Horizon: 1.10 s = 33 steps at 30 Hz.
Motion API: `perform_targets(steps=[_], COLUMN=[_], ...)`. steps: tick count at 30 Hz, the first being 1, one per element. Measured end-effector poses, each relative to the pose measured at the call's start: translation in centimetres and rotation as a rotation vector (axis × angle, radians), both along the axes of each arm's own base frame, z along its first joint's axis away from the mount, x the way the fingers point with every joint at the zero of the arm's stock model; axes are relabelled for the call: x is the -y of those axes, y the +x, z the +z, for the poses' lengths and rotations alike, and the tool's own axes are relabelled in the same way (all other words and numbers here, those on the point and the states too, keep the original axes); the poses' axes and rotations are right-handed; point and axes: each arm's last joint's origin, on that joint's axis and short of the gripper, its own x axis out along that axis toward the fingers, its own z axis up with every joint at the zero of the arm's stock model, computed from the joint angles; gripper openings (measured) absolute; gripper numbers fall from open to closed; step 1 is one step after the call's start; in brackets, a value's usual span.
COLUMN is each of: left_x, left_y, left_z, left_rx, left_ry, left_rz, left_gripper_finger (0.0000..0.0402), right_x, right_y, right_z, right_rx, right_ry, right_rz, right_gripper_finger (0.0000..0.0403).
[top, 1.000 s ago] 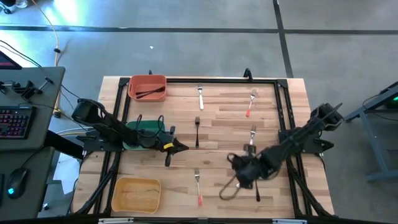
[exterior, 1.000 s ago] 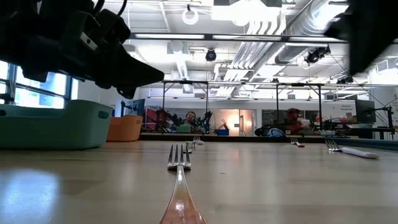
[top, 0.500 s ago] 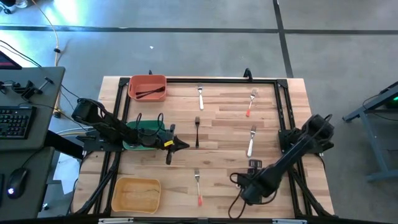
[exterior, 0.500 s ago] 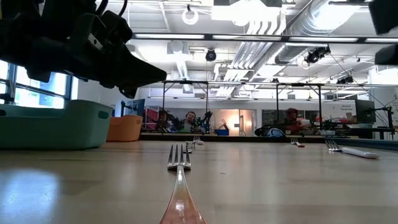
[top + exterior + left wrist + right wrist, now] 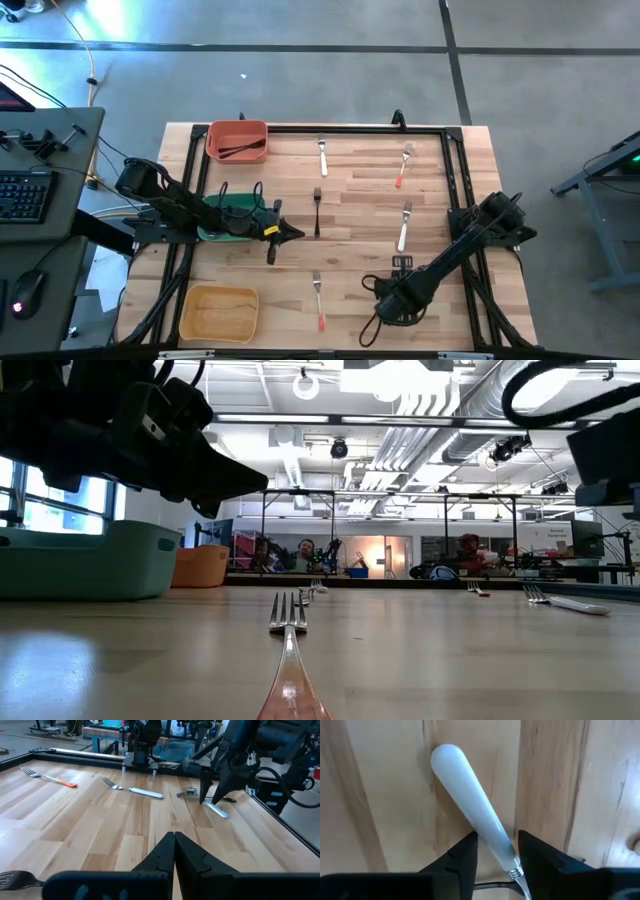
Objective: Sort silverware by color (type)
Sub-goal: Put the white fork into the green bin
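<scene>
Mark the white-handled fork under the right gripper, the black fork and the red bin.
white-handled fork (image 5: 472, 797): right wrist view, middle of its handle.
black fork (image 5: 317, 210): high view, mid-handle.
red bin (image 5: 210, 141): high view, its left rim.

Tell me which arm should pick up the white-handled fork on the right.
Right. The right gripper is open, its fingers either side of the white-handled fork; the left gripper is shut and farther off.
</scene>
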Motion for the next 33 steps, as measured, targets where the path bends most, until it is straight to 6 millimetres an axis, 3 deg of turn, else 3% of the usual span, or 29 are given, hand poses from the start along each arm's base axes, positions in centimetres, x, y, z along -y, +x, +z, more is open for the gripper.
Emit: perform_targets(steps=[7,16,33], left_x=[0.00,0.00,-0.03], left_y=[0.01,0.00,-0.05], left_z=[0.00,-0.01,-0.28], left_rx=[0.000,-0.001,-0.028], left_ry=[0.000,0.001,0.006], left_rz=[0.000,0.000,0.008], left_gripper_finger=[0.0000,0.0000,0.0000], right_x=[0.02,-0.09,0.27], right_y=[0.25,-0.07,-0.25], right_z=[-0.27,-0.17,-0.02], right_rx=[-0.014,-0.040,-0.018], right_ry=[0.016,0.025,-0.040], right_rz=[0.020,0.026,0.043], right_gripper_finger=[0.0091,0.0011,0.0020])
